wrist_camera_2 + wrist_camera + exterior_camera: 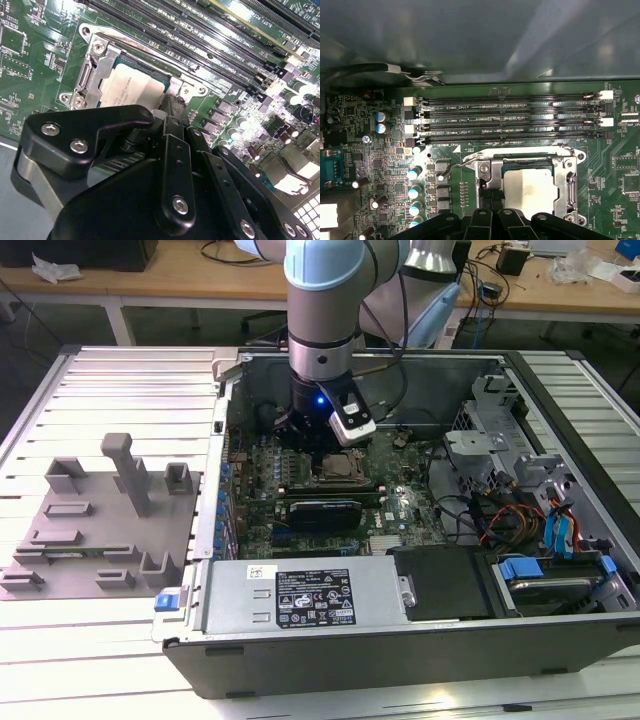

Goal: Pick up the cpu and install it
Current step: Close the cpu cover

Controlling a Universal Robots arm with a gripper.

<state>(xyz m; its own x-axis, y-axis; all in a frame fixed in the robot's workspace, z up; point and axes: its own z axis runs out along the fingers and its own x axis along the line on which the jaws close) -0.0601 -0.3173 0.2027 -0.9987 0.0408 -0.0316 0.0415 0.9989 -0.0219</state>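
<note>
A big open computer case (400, 665) lies on the ribbed metal desk (110, 640), in the middle and right of the exterior view. Inside the case are a green board (400, 502), a grey power box (300, 600) along the near wall, and drive boxes with blue tabs (522, 568) at the lower right. On the green board sits a metal frame (487, 172). The cpu (532, 189) lies flat inside that frame.

The arm (322, 310) comes down from the top of the exterior view into the case. Its black jaws hang just over the frame. The jaws are closed.

The exterior view also shows a grey plastic tray (90, 530) with blocks and posts. It sits on the desk at the left, outside the case.

Both wrist views show the board up close. Long dark slots (510, 120) run side by side next to the frame.

The cpu is a thin square with a pale silver top that looks dull. In the second wrist view the black jaws cover one edge of the cpu (131, 87).
</note>
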